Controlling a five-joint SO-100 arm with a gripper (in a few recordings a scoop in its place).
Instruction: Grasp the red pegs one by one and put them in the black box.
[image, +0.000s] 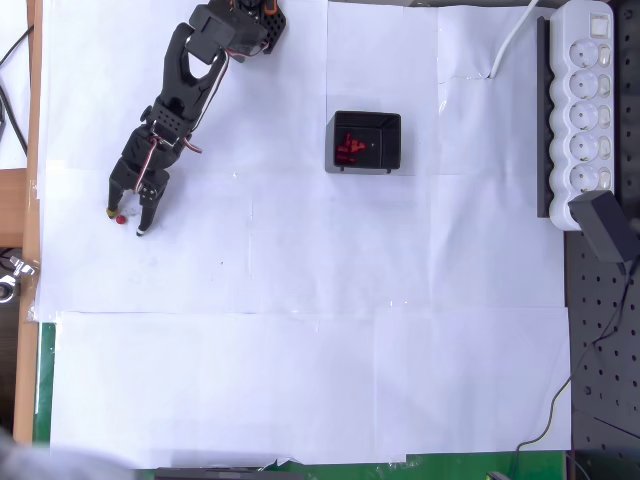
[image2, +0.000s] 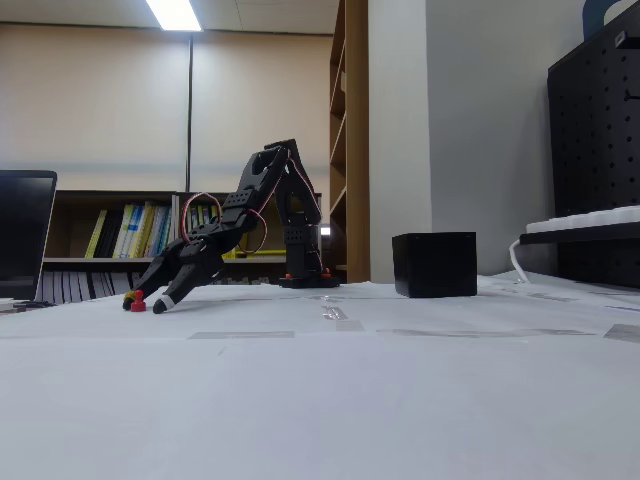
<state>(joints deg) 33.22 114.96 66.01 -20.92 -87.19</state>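
Note:
One red peg (image: 121, 218) lies on the white paper at the left, seen low on the table (image2: 138, 300) in the fixed view. My black gripper (image: 127, 221) is lowered over it, open, with the peg between its two fingertips (image2: 146, 303). The black box (image: 366, 141) stands to the right of the arm, about mid-table, and holds several red pegs (image: 349, 147) in its left half. In the fixed view the black box (image2: 434, 264) shows as a dark cube and its inside is hidden.
A white power strip (image: 585, 105) on a black rail runs along the right edge, with a black adapter (image: 607, 226) plugged in. The arm's base (image: 247, 22) sits at the top. The table's wooden edge (image: 28, 200) is close on the left.

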